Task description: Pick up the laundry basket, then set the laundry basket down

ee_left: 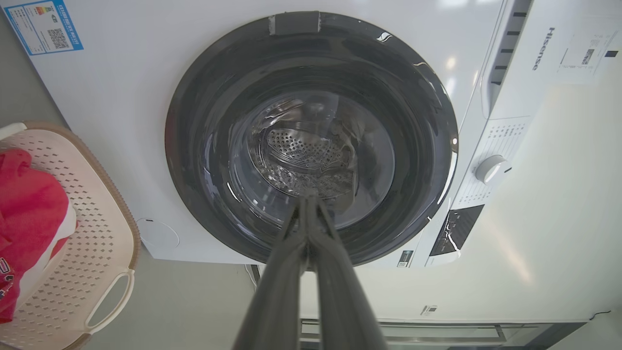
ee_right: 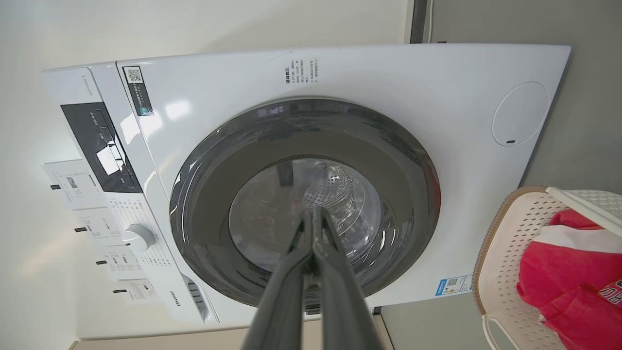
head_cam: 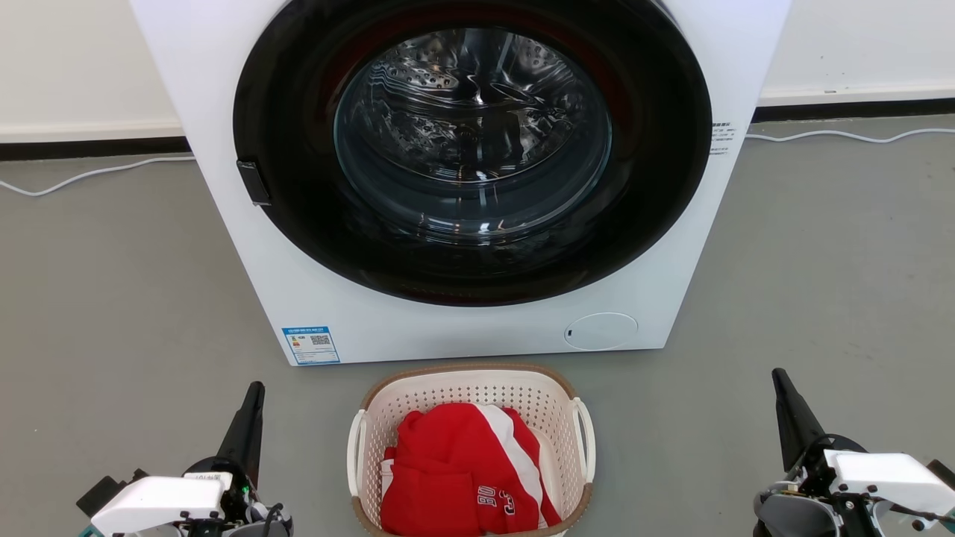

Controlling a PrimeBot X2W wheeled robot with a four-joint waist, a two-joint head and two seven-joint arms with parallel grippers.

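Note:
The laundry basket (head_cam: 455, 389), cream-white and perforated with a brown rim and white loop handles, stands on the grey floor just in front of the washing machine, holding a red and white garment (head_cam: 455, 466). It also shows in the left wrist view as the basket (ee_left: 92, 228) and in the right wrist view as the basket (ee_right: 505, 262). My left gripper (head_cam: 256, 389) is low at the left, well apart from the basket, fingers together and empty (ee_left: 307, 200). My right gripper (head_cam: 778, 374) is low at the right, also apart from it, fingers together and empty (ee_right: 315, 212).
A white front-loading washing machine (head_cam: 246, 246) with a dark round door (head_cam: 298, 224) stands close behind the basket. White cables (head_cam: 89, 175) run along the floor by the wall. Bare grey floor lies to both sides of the basket.

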